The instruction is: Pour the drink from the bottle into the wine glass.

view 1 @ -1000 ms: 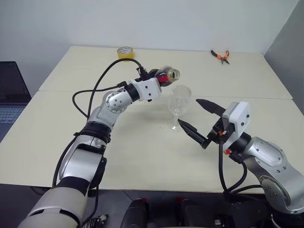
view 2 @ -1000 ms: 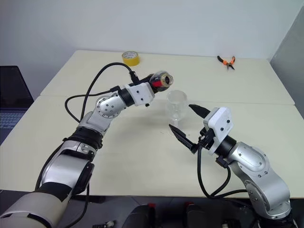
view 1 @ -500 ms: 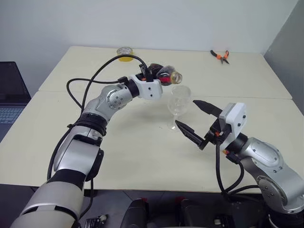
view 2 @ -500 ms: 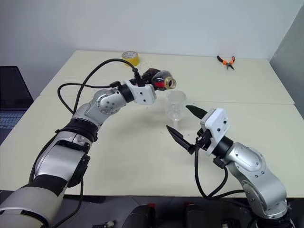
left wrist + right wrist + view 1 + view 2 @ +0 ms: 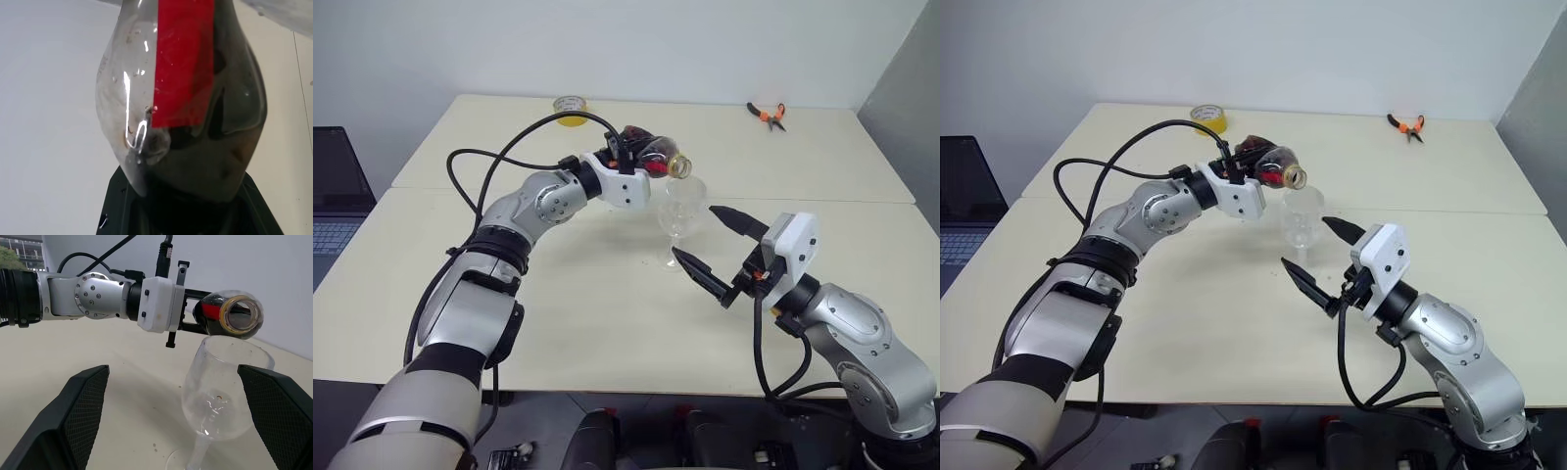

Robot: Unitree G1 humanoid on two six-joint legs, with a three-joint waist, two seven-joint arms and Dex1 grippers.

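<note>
At frame centre, the left gripper (image 5: 641, 164) is clamping the bottle (image 5: 656, 156) mouth-over the wine glass (image 5: 681, 217) to pour, while the right gripper (image 5: 709, 247) is waiting wide open beside the stem.

The left gripper's fingers (image 5: 190, 205) are lying mostly hidden behind the bottle (image 5: 186, 98). The wine glass (image 5: 220, 396) foot is running off the picture's edge. The drink (image 5: 230, 122) is perhaps reaching the neck, though the red label is covering it.
</note>
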